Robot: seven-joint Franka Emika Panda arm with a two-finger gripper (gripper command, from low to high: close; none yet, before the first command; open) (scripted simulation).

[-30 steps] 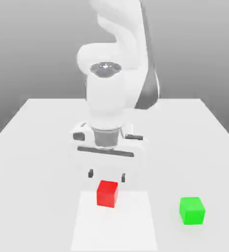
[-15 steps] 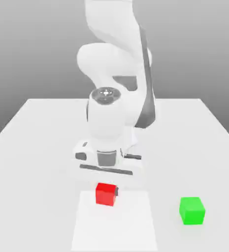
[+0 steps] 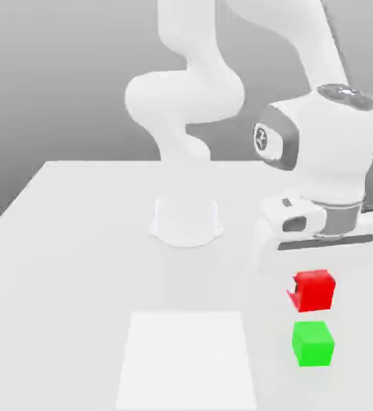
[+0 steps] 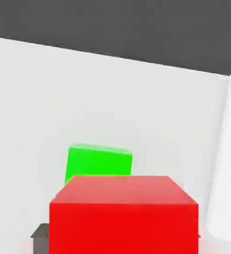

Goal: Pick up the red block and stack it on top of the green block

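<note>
Claw (image 3: pixel 313 290) closed on red block (image 3: pixel 314 290)

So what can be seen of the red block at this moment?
The red block is a small, plain cube, bright red and matte-looking, with flat faces and straight edges. The claw grips it between its fingers, with a dark fingertip at one side. It looks held roughly level, raised off the table, near the green block but apart from it.
</note>
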